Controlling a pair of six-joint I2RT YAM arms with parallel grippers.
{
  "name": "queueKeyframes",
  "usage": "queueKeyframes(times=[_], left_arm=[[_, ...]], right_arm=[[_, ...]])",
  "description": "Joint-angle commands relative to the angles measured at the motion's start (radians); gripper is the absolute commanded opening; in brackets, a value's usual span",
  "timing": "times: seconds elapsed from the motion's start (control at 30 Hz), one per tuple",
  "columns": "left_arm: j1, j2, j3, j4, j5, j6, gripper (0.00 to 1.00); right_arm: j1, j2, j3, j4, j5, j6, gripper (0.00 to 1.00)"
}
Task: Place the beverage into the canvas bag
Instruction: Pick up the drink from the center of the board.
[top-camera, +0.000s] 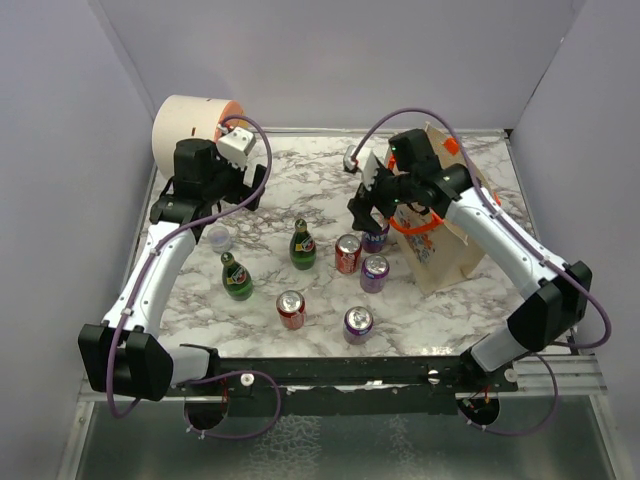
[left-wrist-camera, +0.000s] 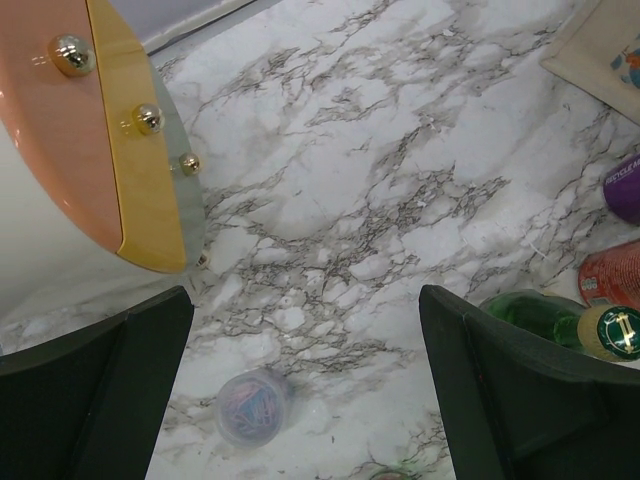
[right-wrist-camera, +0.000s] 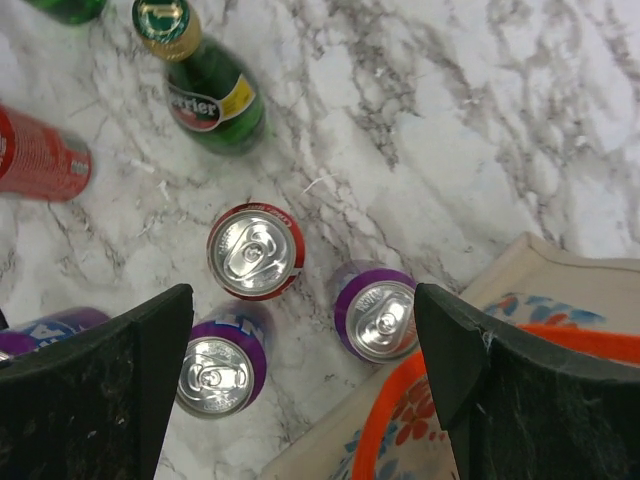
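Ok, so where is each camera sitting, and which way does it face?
Top external: fixed above and behind the arm bases, looking down on the marble table; both arms show.
Left wrist: on the left arm, facing down at marble and a small clear container; the open left pincer frames it.
Right wrist: on the right arm, facing down at a slant on a purple can beside the canvas bag; open right pincer shows.
Shared: top external and right wrist both show the Perrier bottle.

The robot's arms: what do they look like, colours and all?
The left arm and right arm are white tubes with chunky black joints. A lilac cable loops along each. The right claw, like the left claw, has two broad black fingers.
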Motion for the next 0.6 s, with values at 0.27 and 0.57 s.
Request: queueKeyframes(times=[0.27,0.57], left_arm=[[0.034,-0.023,0.039,0.028,-0.005,-0.035,0.99],[0.055,-0.041,0.025,0.035,-0.003,-0.032,0.99]], right_arm=[[0.094,0.178,0.013,-0.117,-0.048,-0.187,0.95],[0.105,0.271,-0.002,-0.092,-0.021,-0.207,0.97]])
